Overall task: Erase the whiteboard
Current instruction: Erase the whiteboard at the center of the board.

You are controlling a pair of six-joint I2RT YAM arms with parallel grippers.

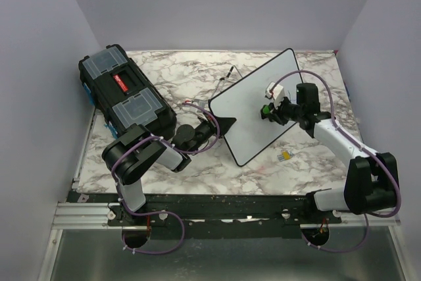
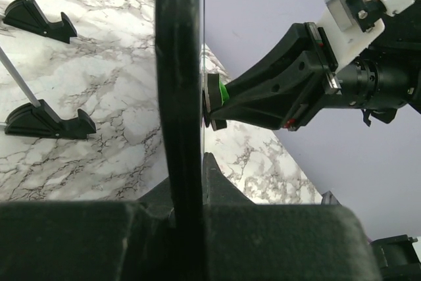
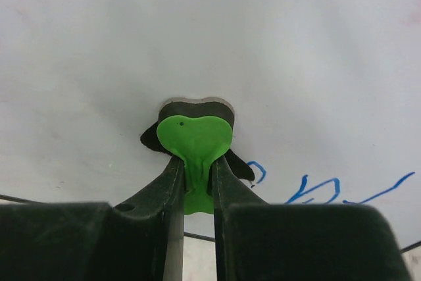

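Green felt-backed eraser (image 3: 195, 137), pinched in the right gripper (image 3: 196, 166), should sweep flat toward the blue writing (image 3: 319, 189); left gripper (image 1: 222, 125) clamps the black-framed whiteboard (image 1: 245, 122).

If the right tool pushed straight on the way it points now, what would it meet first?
The whiteboard: the green eraser pinched in the right tool looks pressed against its white face.

Pale lilac walls (image 1: 217, 4), white grey-veined marble tabletop (image 1: 177, 74), soft even light
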